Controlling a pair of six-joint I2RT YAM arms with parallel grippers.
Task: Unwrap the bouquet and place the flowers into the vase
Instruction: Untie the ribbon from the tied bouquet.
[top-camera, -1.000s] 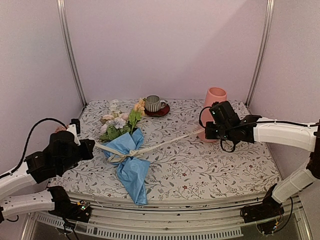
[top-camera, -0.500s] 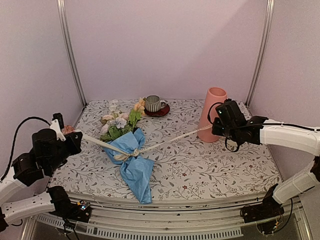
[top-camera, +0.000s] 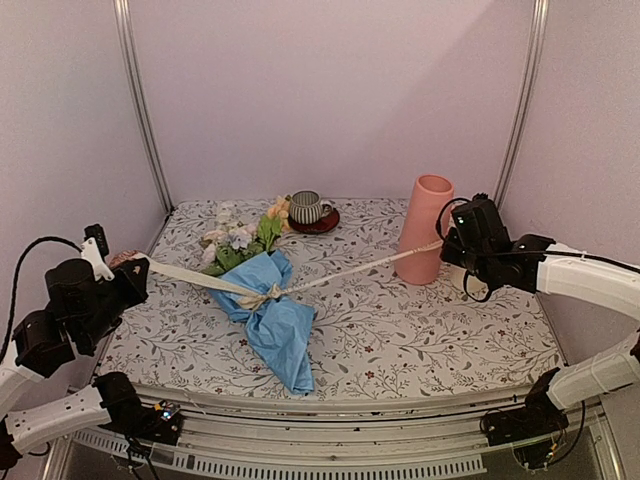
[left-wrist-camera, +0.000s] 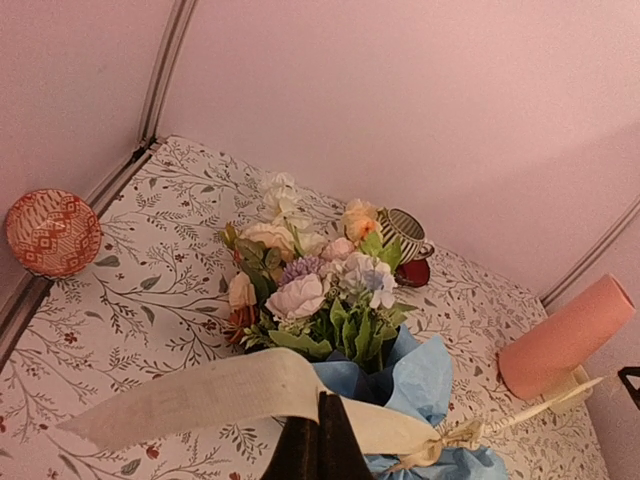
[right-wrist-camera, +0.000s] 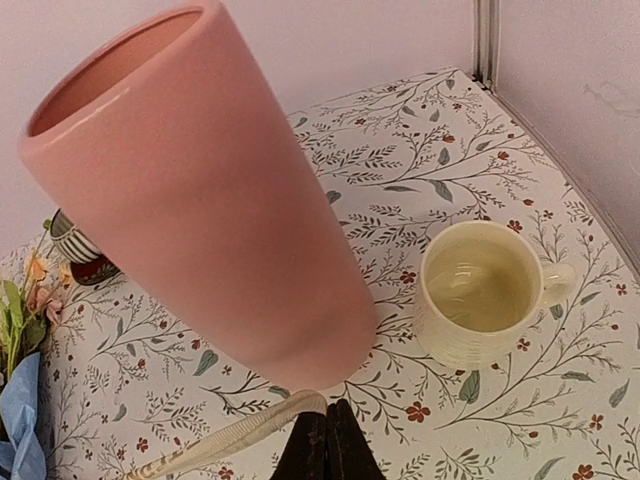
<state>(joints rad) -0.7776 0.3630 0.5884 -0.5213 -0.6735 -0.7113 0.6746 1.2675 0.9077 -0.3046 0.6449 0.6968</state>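
Centre-left of the top view, bouquet (top-camera: 268, 318): lying on the desk (top-camera: 420, 335), its blue paper trailing toward the lower edge and the flowers (top-camera: 238, 240) fanned toward the upper left; the wrap is not yet off.
ribbon (top-camera: 345, 268): drawn taut in a shallow V from the knot at the bouquet's waist, one cream strand out to each side; the knot looks not yet undone.
left gripper (top-camera: 137, 267): clenched on the wide strand at the left edge of the frame; its wrist view shows the band pinched between closed fingers.
right gripper (top-camera: 446, 246): clenched on the end of the thin strand, well above the desk, beside the middle of the vase.
vase (top-camera: 426, 228): upright, right of centre; the thin strand crosses its lower front, touching or just clear, I cannot tell which.
risk, vase: I'd worry most here — a tight strand sweeping sideways, or the right gripper nudging the side, could tip something that tall.
risk, mug: the cream mug (right-wrist-camera: 487, 292) sits close by the vase in the right wrist view, so a falling vase would likely strike it.
risk, knot: pulling both ends outward may cinch the knot tighter instead of freeing it, if these are not the bow's loose tails.
risk, bouquet: with both strands taut the whole bunch could lift or skid, pushing the blooms toward the striped cup (top-camera: 305, 207) at the upper centre.
risk, slip: the thin strand is held near its very end — a hard tug might pull it out of the fingers.
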